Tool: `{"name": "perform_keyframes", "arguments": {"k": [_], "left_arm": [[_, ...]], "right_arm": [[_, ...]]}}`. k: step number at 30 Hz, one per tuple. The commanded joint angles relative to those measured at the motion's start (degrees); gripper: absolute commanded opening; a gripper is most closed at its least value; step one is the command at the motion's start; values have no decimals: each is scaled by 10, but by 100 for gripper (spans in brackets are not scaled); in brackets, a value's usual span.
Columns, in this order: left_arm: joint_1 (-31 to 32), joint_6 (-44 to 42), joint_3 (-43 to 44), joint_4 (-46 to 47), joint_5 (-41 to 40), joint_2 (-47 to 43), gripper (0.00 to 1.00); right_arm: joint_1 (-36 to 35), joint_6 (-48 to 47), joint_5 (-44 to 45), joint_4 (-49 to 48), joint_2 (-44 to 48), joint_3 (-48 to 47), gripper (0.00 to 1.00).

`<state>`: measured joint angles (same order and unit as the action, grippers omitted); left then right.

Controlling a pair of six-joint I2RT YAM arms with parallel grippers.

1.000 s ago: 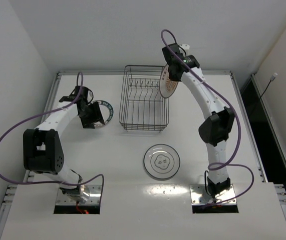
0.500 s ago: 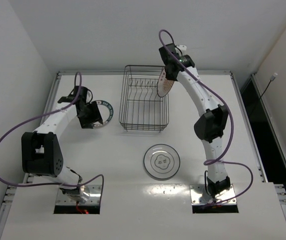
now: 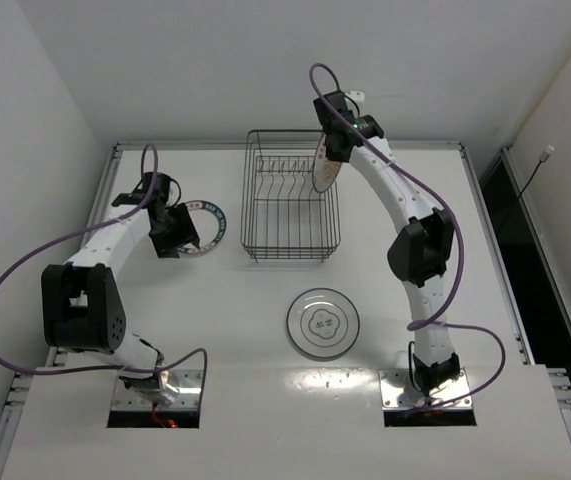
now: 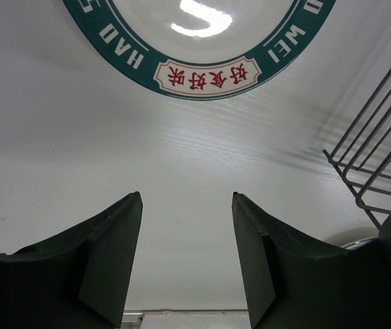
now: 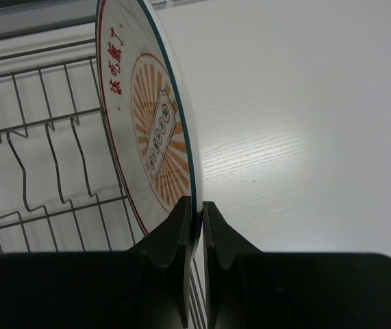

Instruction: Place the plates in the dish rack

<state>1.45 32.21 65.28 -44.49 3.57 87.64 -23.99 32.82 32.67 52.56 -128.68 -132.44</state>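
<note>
Orange-rayed plate (image 5: 150,137) on edge over the right side of the dish rack (image 3: 288,259)
Your right gripper (image 5: 196,218) pinches its rim; your left gripper (image 4: 187,236) gapes empty by the teal-rimmed plate (image 4: 209,72) left of the rack

Orange-rayed plate (image 3: 325,166) upright at dish rack (image 3: 285,258) right edge, teal-rimmed plate (image 3: 211,226) flat leftward, flower plate (image 3: 323,323) flat nearer

Wide open along the right edge. Blocked at far centre by the dish rack (image 3: 287,200), orange-patterned plate (image 3: 325,165) pinched on edge at its right side by the right gripper (image 5: 196,205). Blocked toward the near edge by 1 flower plate (image 3: 322,322), flat. Tighter by the left edge: teal-rimmed plate (image 3: 213,225) flat, left gripper (image 4: 186,199) spread just short.
</note>
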Motion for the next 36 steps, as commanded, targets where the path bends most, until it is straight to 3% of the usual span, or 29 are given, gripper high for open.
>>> {"name": "perform_keyframes", "arguments": {"k": [1,8,12,22,31,34,36], "left_arm": [[-8,12,10,-2,-29,-1,52],[-8,24,33,-18,-73,4,52],[-8,29,39,-29,-83,-1,52],[-8,30,39,-41,-100,-12,52],[-8,30,34,-23,-100,-12,52],[-8,30,34,-9,-88,-5,52],[-8,30,34,-3,-88,0,52]], "right_arm": [[-17,-34,-9,21,-41,22,3],[-39,-65,83,44,-35,54,0],[-39,-65,83,44,-41,39,0],[-44,-58,50,51,-65,27,0],[-19,4,-59,59,-36,60,1],[-19,17,-87,59,-25,67,7],[-12,23,-97,59,-25,61,19]]}}
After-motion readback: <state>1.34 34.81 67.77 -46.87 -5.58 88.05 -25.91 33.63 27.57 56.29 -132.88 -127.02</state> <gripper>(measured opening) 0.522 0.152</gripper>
